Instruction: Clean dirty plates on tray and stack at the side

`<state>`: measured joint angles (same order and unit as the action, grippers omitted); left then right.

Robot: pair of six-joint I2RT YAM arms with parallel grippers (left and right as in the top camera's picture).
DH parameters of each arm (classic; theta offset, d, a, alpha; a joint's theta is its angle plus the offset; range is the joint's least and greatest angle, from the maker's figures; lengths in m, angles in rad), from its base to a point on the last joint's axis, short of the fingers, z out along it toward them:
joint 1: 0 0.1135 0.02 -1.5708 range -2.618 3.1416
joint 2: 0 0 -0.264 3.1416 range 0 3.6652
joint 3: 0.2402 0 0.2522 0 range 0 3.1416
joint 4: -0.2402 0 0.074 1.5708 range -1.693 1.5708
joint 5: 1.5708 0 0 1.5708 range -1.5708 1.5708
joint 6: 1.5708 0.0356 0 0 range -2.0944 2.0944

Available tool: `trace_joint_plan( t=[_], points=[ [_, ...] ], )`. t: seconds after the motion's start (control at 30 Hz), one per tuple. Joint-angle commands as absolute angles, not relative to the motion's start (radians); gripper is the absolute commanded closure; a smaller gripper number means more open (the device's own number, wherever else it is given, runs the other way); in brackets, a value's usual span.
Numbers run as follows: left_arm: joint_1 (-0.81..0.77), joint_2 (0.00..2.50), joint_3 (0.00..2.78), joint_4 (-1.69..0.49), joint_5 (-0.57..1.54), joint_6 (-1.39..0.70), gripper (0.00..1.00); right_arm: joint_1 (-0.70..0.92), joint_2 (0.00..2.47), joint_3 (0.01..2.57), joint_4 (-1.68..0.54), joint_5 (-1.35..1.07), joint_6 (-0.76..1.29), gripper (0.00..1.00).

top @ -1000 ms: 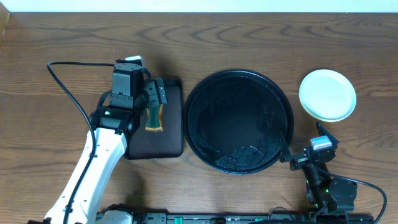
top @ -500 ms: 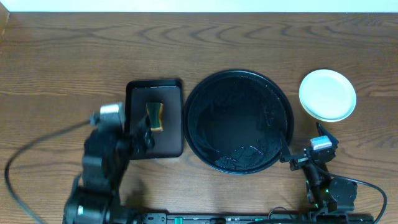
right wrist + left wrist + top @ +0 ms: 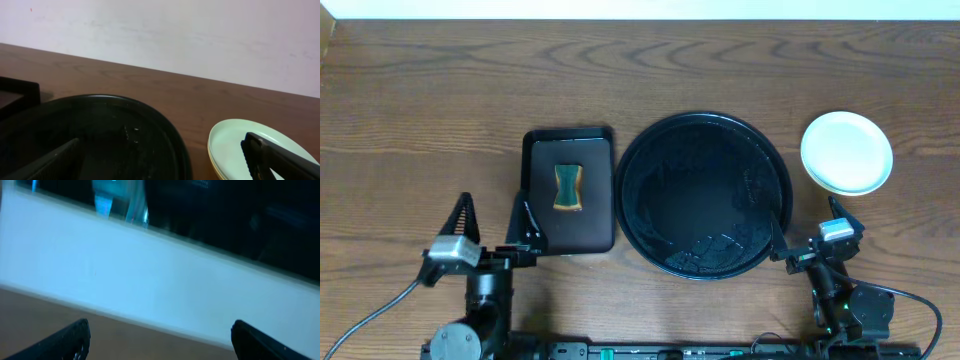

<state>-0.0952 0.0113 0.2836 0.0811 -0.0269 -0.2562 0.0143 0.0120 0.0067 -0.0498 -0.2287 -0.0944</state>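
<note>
The plates [image 3: 847, 152] stand in a stack on the table at the right, a pale mint-white one on top and a yellowish rim showing beneath [image 3: 235, 145]. Nothing lies in the large round black tray [image 3: 703, 195] at the centre, which also fills the lower left of the right wrist view [image 3: 100, 135]. My right gripper [image 3: 810, 228] rests open near the front edge, between tray and plates, holding nothing. Near the front left edge my left gripper [image 3: 496, 222] is open and empty, pointing toward the far wall [image 3: 160, 345].
A small black rectangular tray [image 3: 595, 215] sits left of the round one, with a green sponge [image 3: 567, 187] lying in it. The left arm's cable [image 3: 380, 305] trails off the front left. A pale wall runs behind the table.
My left arm has pulled back from the rectangular tray to the front left edge, leaving the sponge lying there. The right arm and plates have not moved.
</note>
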Motion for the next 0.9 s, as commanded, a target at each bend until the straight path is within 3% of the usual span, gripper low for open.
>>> trace_joint_plan(
  t=[0.0,0.13,0.4,0.67,0.87],
  points=[
    [-0.090,0.002,0.225,0.190,-0.008,-0.264,0.10,0.020,0.006,0.006,-0.055,-0.224,-0.083,0.01],
    [-0.090,0.002,0.142,0.283,-0.004,-0.267,0.10,0.020,0.006,0.006,-0.055,-0.224,-0.083,0.01],
    [-0.090,0.002,0.017,0.265,-0.004,-0.267,0.10,0.020,0.006,0.006,-0.055,-0.224,-0.083,0.01],
    [-0.090,0.002,0.004,-0.082,-0.006,-0.262,0.10,0.020,0.006,0.006,-0.055,-0.224,-0.083,0.01],
    [-0.090,0.001,0.004,-0.073,-0.008,-0.240,0.09,0.020,0.006,0.006,-0.055,-0.224,-0.083,0.01]
  ],
)
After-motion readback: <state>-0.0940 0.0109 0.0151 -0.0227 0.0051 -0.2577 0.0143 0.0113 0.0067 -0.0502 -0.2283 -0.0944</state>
